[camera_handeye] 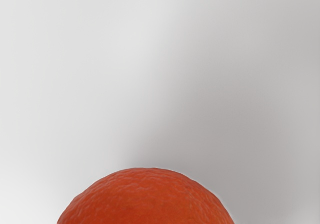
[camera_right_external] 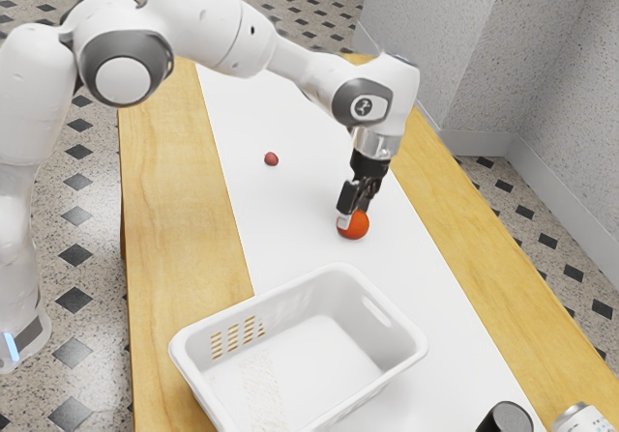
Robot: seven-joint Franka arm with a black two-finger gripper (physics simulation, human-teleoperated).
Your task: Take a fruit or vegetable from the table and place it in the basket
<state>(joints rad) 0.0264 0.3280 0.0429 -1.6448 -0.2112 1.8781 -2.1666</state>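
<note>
Low over the white strip of the table, the black gripper (camera_right_external: 355, 214) points down at an orange (camera_right_external: 357, 227) and overlaps its upper part. Whether the gripper holds the fruit cannot be made out. In the wrist view the top of the orange (camera_handeye: 147, 199) bulges up large at the lower edge, close under the hand. A white basket (camera_right_external: 395, 357) with slotted sides stands on the table, nearer the exterior view's bottom than the orange; its visible inside holds no fruit.
A small red fruit (camera_right_external: 272, 159) lies farther up the white strip (camera_right_external: 290, 195), towards the exterior view's top. A dark cylinder (camera_right_external: 507, 419) and a light-coloured can (camera_right_external: 583, 420) stand at the exterior view's lower right. Wooden table edges run along both sides.
</note>
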